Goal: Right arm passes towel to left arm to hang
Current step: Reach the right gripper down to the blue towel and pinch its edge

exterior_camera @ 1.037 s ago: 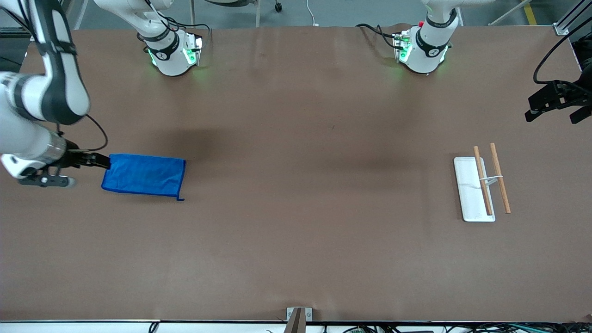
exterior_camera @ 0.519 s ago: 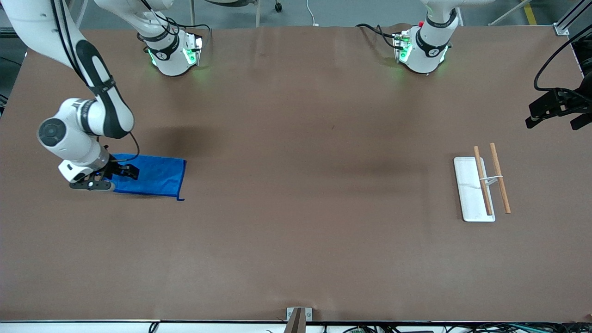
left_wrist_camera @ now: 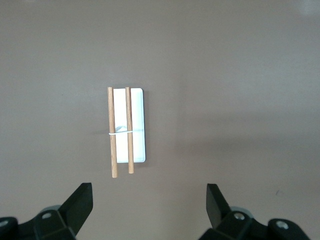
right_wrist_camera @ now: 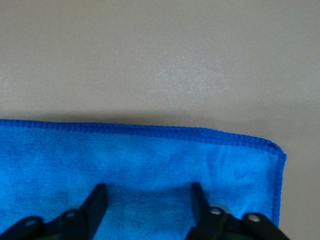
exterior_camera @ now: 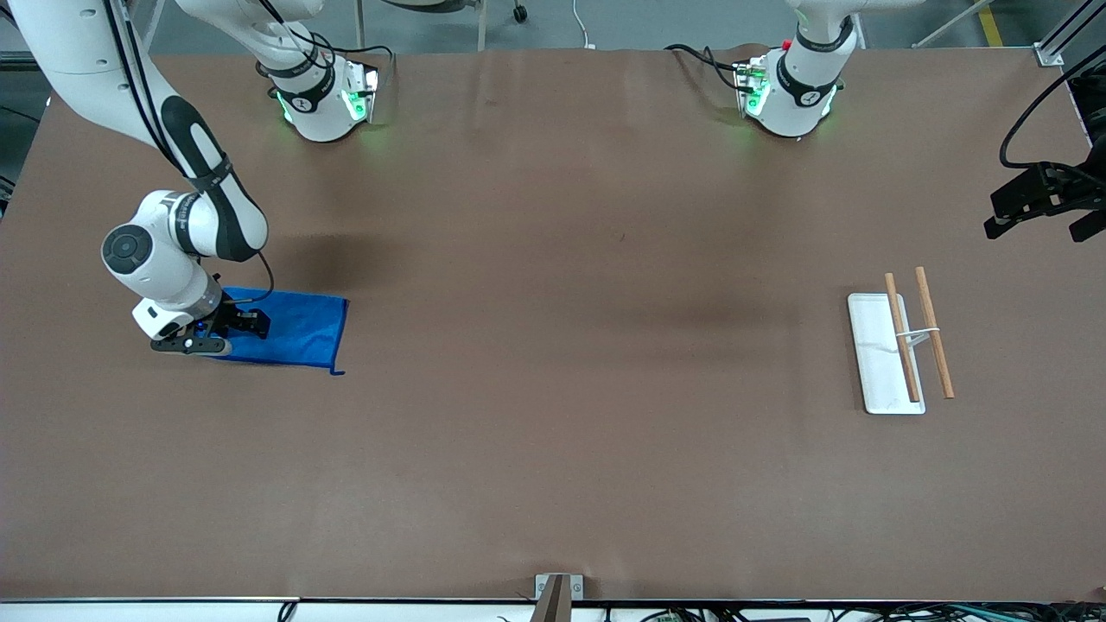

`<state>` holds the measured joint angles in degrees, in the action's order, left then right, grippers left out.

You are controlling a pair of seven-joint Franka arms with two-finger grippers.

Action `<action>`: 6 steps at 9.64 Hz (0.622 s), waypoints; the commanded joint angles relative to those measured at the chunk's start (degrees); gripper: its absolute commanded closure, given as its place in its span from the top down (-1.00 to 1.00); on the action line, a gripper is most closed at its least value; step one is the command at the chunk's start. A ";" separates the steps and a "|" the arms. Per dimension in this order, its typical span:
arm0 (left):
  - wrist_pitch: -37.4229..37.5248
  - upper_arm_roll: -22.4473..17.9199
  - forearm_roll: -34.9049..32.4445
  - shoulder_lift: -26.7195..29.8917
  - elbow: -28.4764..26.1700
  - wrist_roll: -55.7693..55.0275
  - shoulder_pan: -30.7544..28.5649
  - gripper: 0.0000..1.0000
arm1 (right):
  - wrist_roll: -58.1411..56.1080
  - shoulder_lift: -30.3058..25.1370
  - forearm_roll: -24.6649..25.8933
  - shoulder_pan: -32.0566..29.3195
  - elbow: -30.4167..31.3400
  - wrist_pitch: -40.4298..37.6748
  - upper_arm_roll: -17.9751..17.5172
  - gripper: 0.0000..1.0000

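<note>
The blue towel (exterior_camera: 298, 333) lies flat on the brown table near the right arm's end. My right gripper (exterior_camera: 244, 322) is open and low over the towel's end nearest that arm. In the right wrist view the towel (right_wrist_camera: 150, 150) fills the lower part, and the right gripper (right_wrist_camera: 148, 194) has its two fingertips (right_wrist_camera: 100, 192) spread on or just above the cloth; I cannot tell whether they touch it. My left gripper (exterior_camera: 1041, 203) is open and empty, held up in the air at the left arm's end of the table. In its wrist view the left gripper (left_wrist_camera: 148, 200) holds nothing.
A rack with a white base (exterior_camera: 874, 371) and two wooden rods (exterior_camera: 901, 337) lies on the table below the left gripper. It also shows in the left wrist view (left_wrist_camera: 139, 125). The two arm bases stand at the table's top edge.
The right arm has swung from beside the towel's end to over it, and its gripper now points down onto the cloth. The towel and the left arm have hardly moved.
</note>
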<state>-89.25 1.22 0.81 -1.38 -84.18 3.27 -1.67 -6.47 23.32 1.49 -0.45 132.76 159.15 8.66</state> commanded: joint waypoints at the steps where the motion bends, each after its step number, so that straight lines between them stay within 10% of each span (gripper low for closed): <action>1: 0.56 0.01 -1.25 -0.38 -1.08 -0.37 0.09 0.99 | 0.40 -0.64 0.71 -0.52 0.84 0.55 -0.48 -0.28; 3: 0.56 0.01 -1.25 -0.64 -1.16 -0.46 0.09 0.99 | 1.19 -0.64 0.54 -0.61 0.84 0.02 -0.48 -0.93; 6: 0.56 0.01 -1.25 -0.29 -1.08 -0.37 0.09 0.99 | 1.20 -2.12 0.54 0.00 -0.64 -5.91 -0.57 -1.00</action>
<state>-89.23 1.21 0.81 -1.42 -84.19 3.24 -1.68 -6.16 22.85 1.45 -0.41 132.27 157.24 8.40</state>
